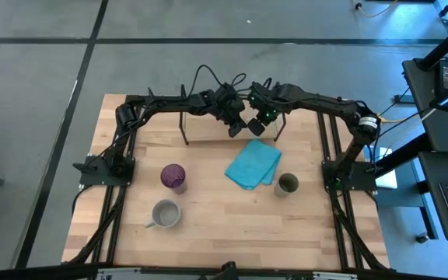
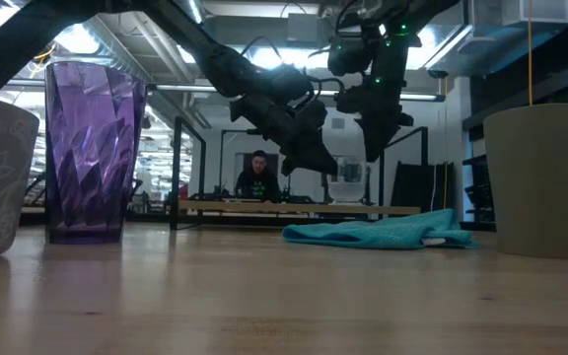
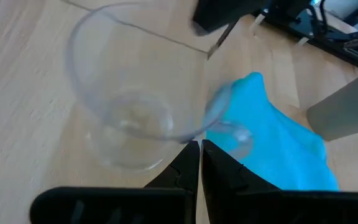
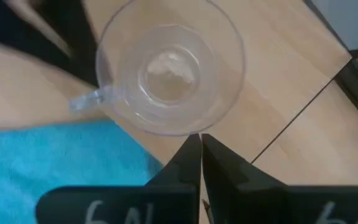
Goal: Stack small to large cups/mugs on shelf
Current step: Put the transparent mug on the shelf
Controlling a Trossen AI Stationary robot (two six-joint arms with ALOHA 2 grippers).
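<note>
Both grippers hang close together above the tabletop [image 1: 208,233], just over the far edge of the turquoise cloth [image 1: 253,163], which serves here as the landmark. The left gripper [image 3: 200,152] and the right gripper [image 4: 201,144] each show their jaws pressed shut, and each pair pinches the thin rim of the same clear glass [image 4: 169,65], a small handled vessel held in the air between them, seemingly in the middle of a handover or a shared carry. From the wrist views the glass sits over bare wood at the edge of the cloth, its handle pointing toward the cloth. The shelf [image 1: 185,132] stands just beyond the cloth on the far side, and as far as the pictures show, nothing rests on it yet. The other three vessels are on the tabletop: the olive-green cup [image 1: 287,184] just beside the cloth on the right arm's side, the purple tumbler [image 1: 173,177] well apart from the cloth on the left arm's side, and the grey mug [image 1: 166,214] nearer still than the tumbler, farthest from the cloth. Judged from this, the task is at its very start: the smallest vessel is lifted but not placed, and the mug, cup and tumbler all remain to be moved and ordered on the shelf.
</note>
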